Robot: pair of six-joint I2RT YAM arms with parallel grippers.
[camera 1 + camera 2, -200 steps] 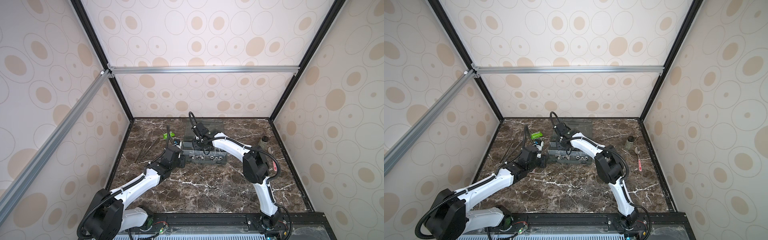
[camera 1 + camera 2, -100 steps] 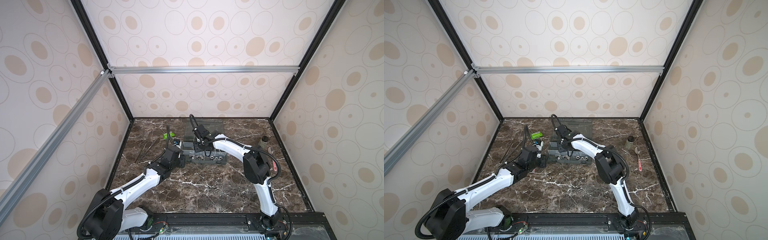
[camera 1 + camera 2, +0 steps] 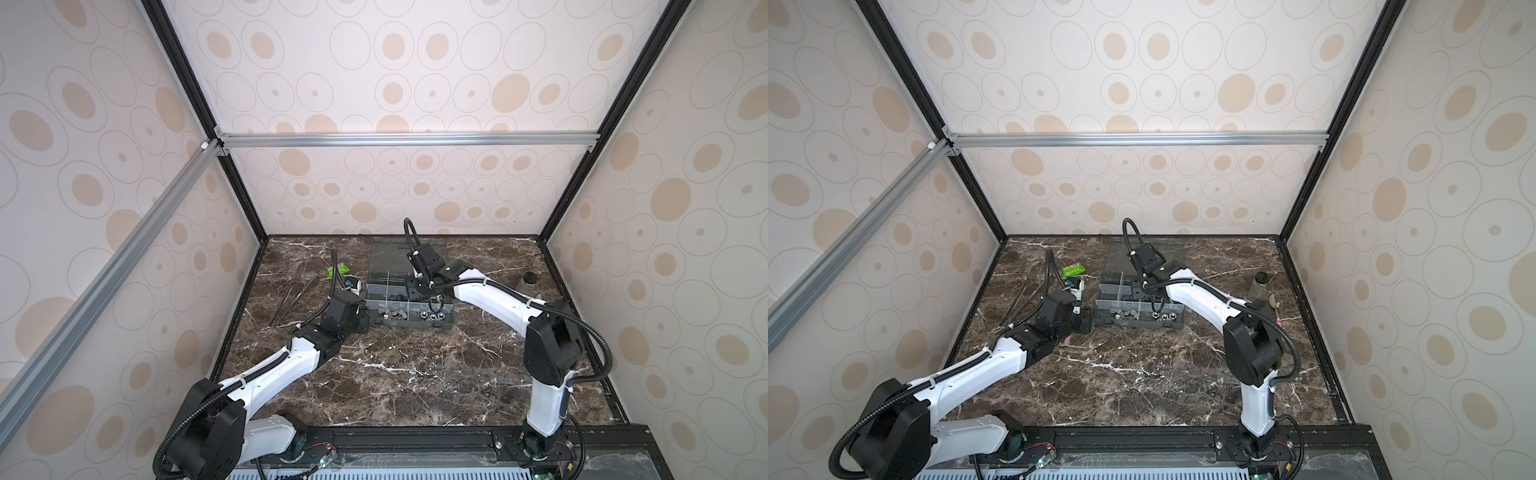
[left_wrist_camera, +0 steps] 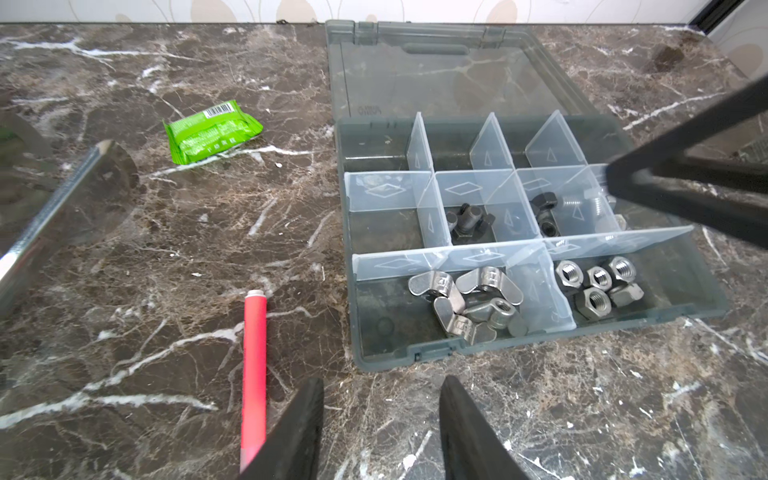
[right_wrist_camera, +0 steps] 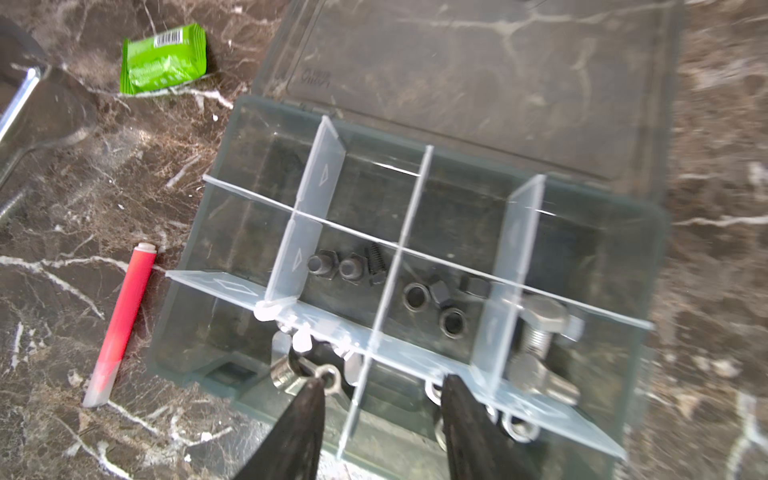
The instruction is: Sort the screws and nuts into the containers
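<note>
The wing nuts [image 4: 465, 299] and hex nuts [image 4: 598, 286] lie in 2 neighbouring compartments [image 4: 386, 316] of the organiser box [image 4: 415, 355], black screws [image 5: 345, 266] in another. We judge them hard, slick, light: pinch across flats or wings. Left gripper [image 4: 380, 384] and right gripper [image 5: 382, 379] stand parted, empty.

Pale wall panels [image 3: 395, 62] on three sides, printed with beige ovals and thin rings. Black corner posts [image 3: 605, 116]. An aluminium rail [image 3: 407, 139] crosses the back wall, high beyond the left gripper [image 4: 380, 386]. A second rail [image 3: 104, 280] slants along the wall on its outer side. Beneath it is the marble tabletop [image 4: 124, 249]: dark brown, white-veined, glossy. Light soft, even.
</note>
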